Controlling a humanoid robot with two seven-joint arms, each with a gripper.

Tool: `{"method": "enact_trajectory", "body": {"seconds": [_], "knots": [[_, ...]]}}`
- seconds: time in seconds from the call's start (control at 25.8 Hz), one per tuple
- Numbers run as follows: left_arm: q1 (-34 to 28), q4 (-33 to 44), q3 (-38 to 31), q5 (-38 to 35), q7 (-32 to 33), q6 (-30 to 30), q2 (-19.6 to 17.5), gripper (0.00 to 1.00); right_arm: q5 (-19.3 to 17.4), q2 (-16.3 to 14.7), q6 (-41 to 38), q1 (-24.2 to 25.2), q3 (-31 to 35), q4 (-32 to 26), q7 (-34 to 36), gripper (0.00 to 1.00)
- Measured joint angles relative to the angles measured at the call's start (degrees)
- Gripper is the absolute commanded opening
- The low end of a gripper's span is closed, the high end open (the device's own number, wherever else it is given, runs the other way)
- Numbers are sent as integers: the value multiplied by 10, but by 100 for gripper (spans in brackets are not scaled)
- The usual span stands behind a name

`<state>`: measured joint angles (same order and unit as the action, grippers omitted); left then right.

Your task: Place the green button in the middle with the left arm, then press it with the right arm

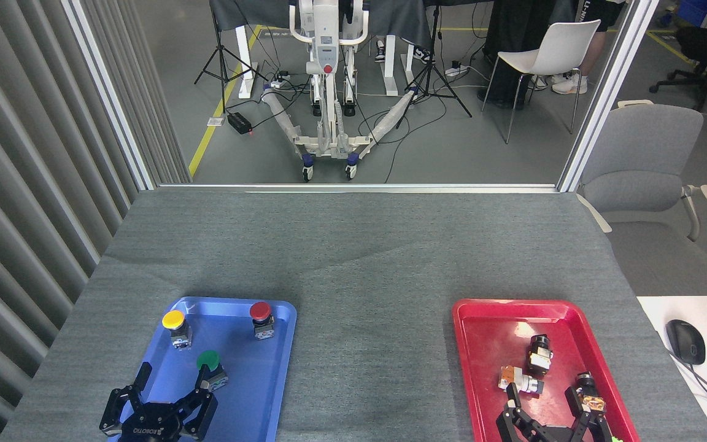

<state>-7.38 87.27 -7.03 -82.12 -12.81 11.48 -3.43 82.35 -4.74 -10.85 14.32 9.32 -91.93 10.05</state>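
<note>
Step in hand: we judge the pick-up is just starting; the green button (210,368) has not yet left the blue tray (249,393).
Green button: it stands in the near half of the blue tray, tilted a little, its cap toward the far side and its silver base toward us on the right.
Left gripper (166,399): fingers spread wide, holding nothing; one right-hand finger (203,402) is well above the button, not touching it.
Right gripper (550,408): fingers apart over the near end of the red tray (482,344), gripping nothing, among small parts lying there.
Neighbours: the yellow button (175,327) and the red button (261,318) sit farther back in the same tray, apart from our target.
Doing it well: we should centre the fingers around the base, not the cap, and close squarely so the tilted button does not skid.
Goal spot: the middle (372,344), bare grey cloth on the counter between the trays.
Risk: a grip on the cap alone could tip it.
</note>
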Motion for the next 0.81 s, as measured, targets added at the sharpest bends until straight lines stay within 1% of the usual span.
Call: {"method": "enact_trajectory", "body": {"seconds": [0.35, 0.66, 0.81], "knots": [[-1, -2, 1, 0, -10, 0, -2, 99, 2, -1, -2, 2, -3, -6, -2, 100], [-4, -3, 1, -1, -11, 2, -3, 99, 5, -3, -8, -6, -7, -14, -3, 100], [-5, -2, 1, -1, -11, 2, -4, 99, 8, -4, 31, -1, -18, -15, -2, 100]]}}
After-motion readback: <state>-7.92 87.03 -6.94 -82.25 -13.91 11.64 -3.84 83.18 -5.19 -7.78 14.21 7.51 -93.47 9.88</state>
